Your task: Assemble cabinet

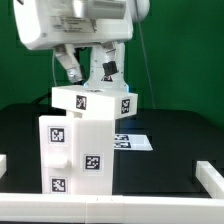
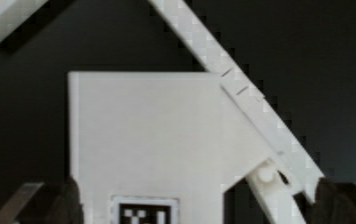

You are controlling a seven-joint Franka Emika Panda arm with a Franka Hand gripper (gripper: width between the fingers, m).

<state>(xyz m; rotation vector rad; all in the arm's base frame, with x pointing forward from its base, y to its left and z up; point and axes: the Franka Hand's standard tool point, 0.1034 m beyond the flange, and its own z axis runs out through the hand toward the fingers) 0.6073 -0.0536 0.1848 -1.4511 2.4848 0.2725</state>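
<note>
Cabinet (image 1: 82, 140) stands upright as a closed white box, contents hidden, with the tool (image 1: 92, 72) spread wide above it.

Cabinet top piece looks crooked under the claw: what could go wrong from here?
1. The top piece sits turned on the cabinet body, one corner overhanging; a nudge could slide it off.
2. The claw is open just above it, so lowering off-centre may push the piece instead of gripping it.
3. The marker board lies close behind; a falling piece could land on it.

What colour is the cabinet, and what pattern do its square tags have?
The cabinet is matte white; its tags are black-and-white squares. The exterior view shows this best.
</note>
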